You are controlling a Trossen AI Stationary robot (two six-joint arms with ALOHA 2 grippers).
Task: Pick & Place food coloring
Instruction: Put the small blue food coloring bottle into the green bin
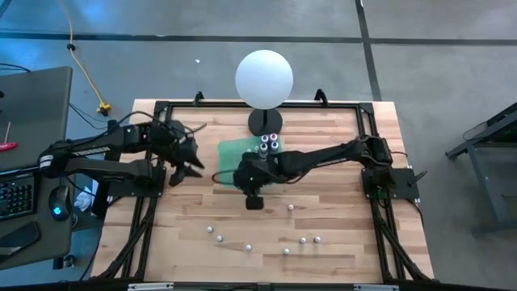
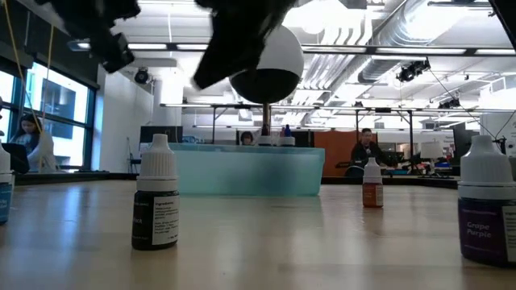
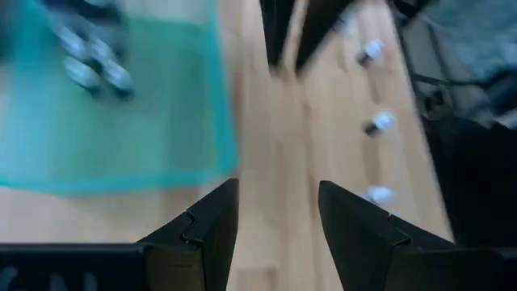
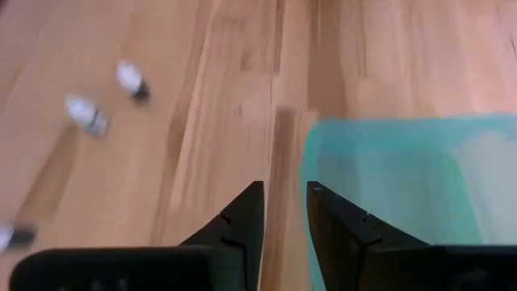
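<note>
Close to the low camera stands a black-labelled food coloring bottle (image 2: 156, 193) – light, stiff, tippy, best pinched at its body – others scattered lower centre (image 1: 266, 241); right gripper (image 1: 253, 196) barely parted mid-frame, left gripper (image 1: 187, 166) spread, both empty

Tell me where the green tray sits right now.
In the high view the green tray lies at the table's middle toward the far edge, just in front of the white globe lamp, with the right gripper just in front of it.

The wooden tabletop (image 1: 339, 186) carried a teal tray (image 1: 234, 151), a globe lamp (image 1: 264, 78), and scattered food coloring bottles (image 1: 303, 240).
</note>
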